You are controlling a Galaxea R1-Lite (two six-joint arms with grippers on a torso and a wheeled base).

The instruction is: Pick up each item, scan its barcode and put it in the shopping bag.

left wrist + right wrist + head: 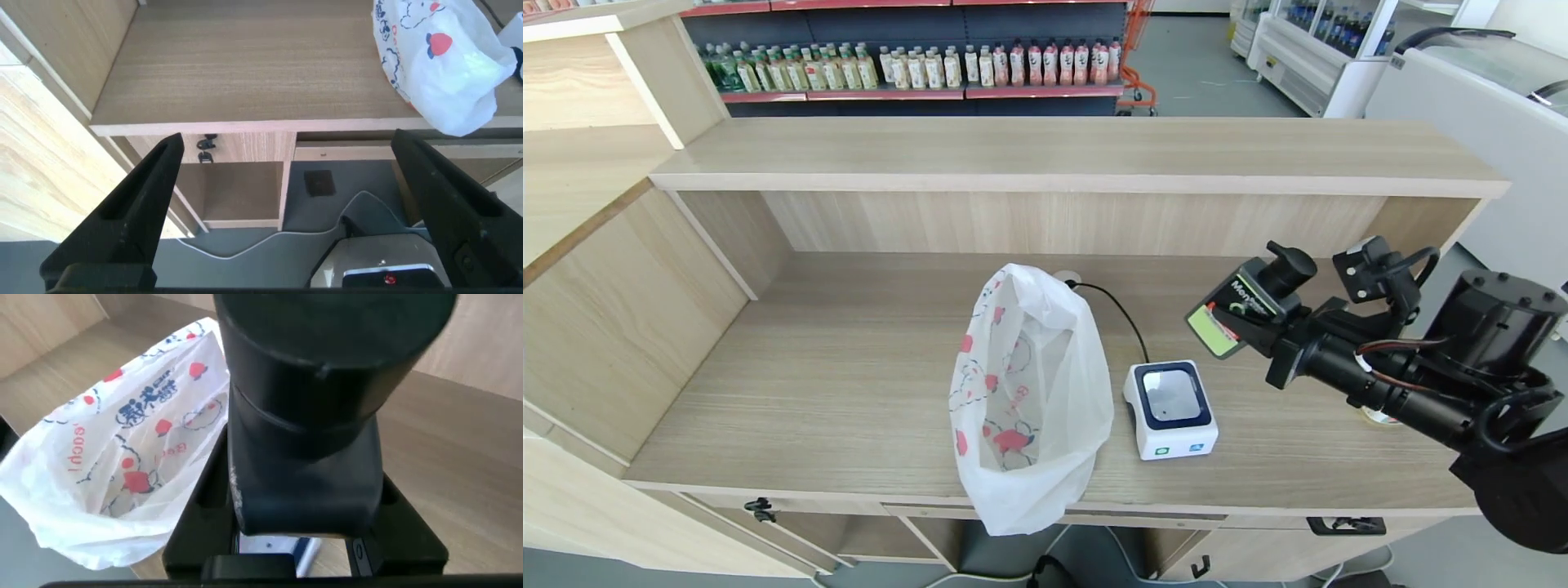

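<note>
- The right gripper [1270, 328] was clamped on a black bottle [1245, 300], its fingers closed against the sides of the body. It held the bottle in the air above the right part of the counter [833, 384].
- The bottle's long axis was tilted. Its round cap pointed up and back toward the wrist, and its green-labelled end pointed down toward the counter's middle.
- The scanner [1172, 404] sat on the counter near the front edge, right of middle, with its glass window facing up. It lay below the held bottle and to the robot's left of it, near but apart.
- In the right wrist view a corner of the scanner showed just beneath the bottle, so the two seemed close to lined up.
- A black cable [1119, 314] ran from the scanner back to a port in the counter top.
- The shopping bag [1029, 384] stood just beside the scanner on its far side from the arm. Its mouth was open upward and its bottom sagged over the front edge. I could not tell whether bag and scanner touched.
- The left gripper [286, 155] hung above the counter's front edge with its fingers spread wide and nothing between them. It was well apart from the scanner.
- Judgement: this was the scanning step, and it fell to the right arm, which was the nearer and the loaded one. The bottle needed lowering leftward until its barcode face met the window. Whether the green label carried the barcode could not be made out.
</note>
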